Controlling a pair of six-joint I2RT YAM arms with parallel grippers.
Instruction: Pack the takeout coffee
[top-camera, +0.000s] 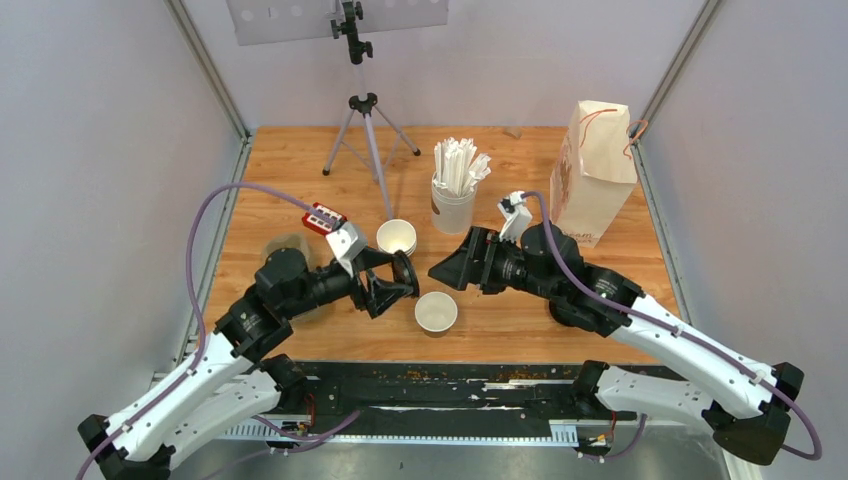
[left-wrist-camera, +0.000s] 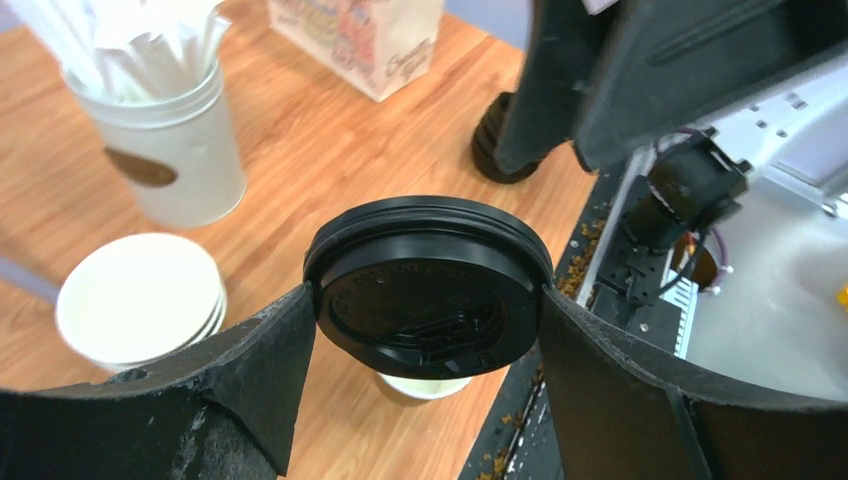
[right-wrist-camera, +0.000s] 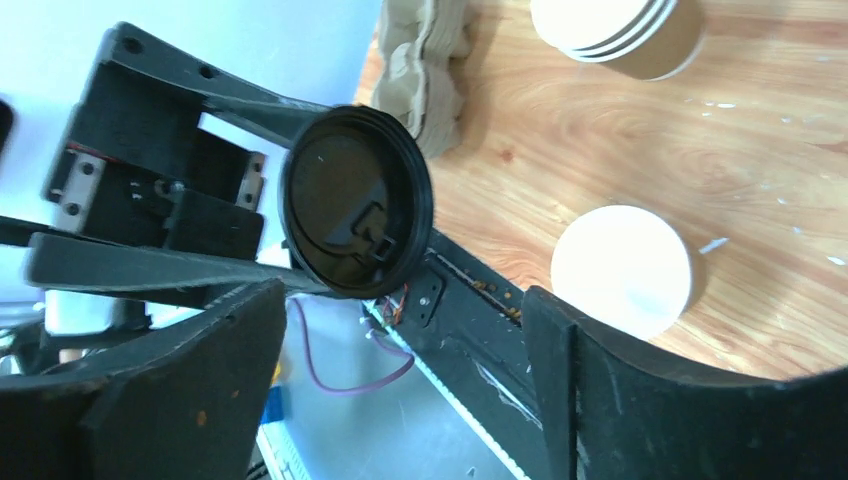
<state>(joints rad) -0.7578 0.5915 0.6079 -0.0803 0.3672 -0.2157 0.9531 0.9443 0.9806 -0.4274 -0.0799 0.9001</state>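
Observation:
My left gripper (top-camera: 404, 276) is shut on a round black lid (left-wrist-camera: 428, 285), pinched at its two edges and held on its side in the air. Under it a takeout coffee cup (top-camera: 436, 312), brown outside and white inside, stands open on the table, and its rim (left-wrist-camera: 425, 386) peeks out below the lid. My right gripper (top-camera: 447, 271) faces the lid (right-wrist-camera: 357, 200) from the right. Its jaws (right-wrist-camera: 400, 300) are open with nothing between them. The open cup (right-wrist-camera: 622, 268) lies just beyond its right finger.
A stack of empty cups (top-camera: 397, 237) stands behind the left gripper. A white cup of wrapped straws (top-camera: 452, 205) is behind the right gripper, and a paper bag (top-camera: 592, 175) stands at the back right. A cardboard cup carrier (right-wrist-camera: 425, 70) lies at the left. A tripod (top-camera: 365, 130) stands at the back.

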